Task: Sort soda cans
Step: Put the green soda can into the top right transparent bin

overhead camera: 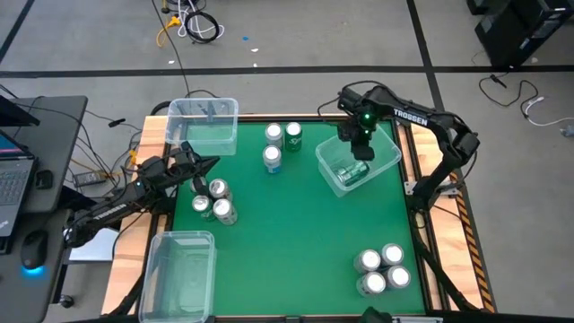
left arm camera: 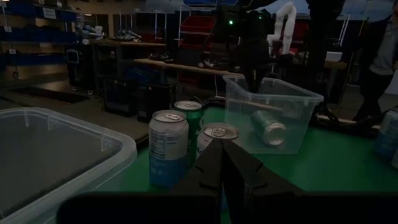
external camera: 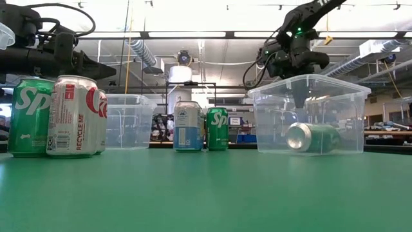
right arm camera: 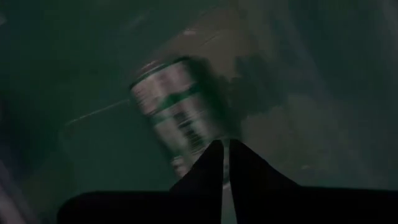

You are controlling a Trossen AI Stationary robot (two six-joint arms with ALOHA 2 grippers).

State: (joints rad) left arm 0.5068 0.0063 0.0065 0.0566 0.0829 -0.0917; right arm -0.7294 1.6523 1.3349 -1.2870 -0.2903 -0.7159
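A green soda can [overhead camera: 352,173] lies on its side on the floor of the clear bin [overhead camera: 387,160] at the far right; it also shows in the low view [external camera: 312,137] and in the right wrist view [right arm camera: 177,115]. My right gripper [overhead camera: 360,151] hangs over that bin, pointing down, shut and empty, its tips [external camera: 301,100] above the can. My left gripper [overhead camera: 208,162] is shut and empty at the left, level above the table, pointing toward the right edge. Just nearer than it stand four cans [overhead camera: 215,201]. Three more cans [overhead camera: 278,144] stand upright at the far middle.
Several cans [overhead camera: 383,269] stand at the near right. An empty clear bin [overhead camera: 202,126] sits at the far left, another [overhead camera: 179,274] at the near left. Open green mat lies in the middle. In the left wrist view a person [left arm camera: 382,50] stands beyond the table.
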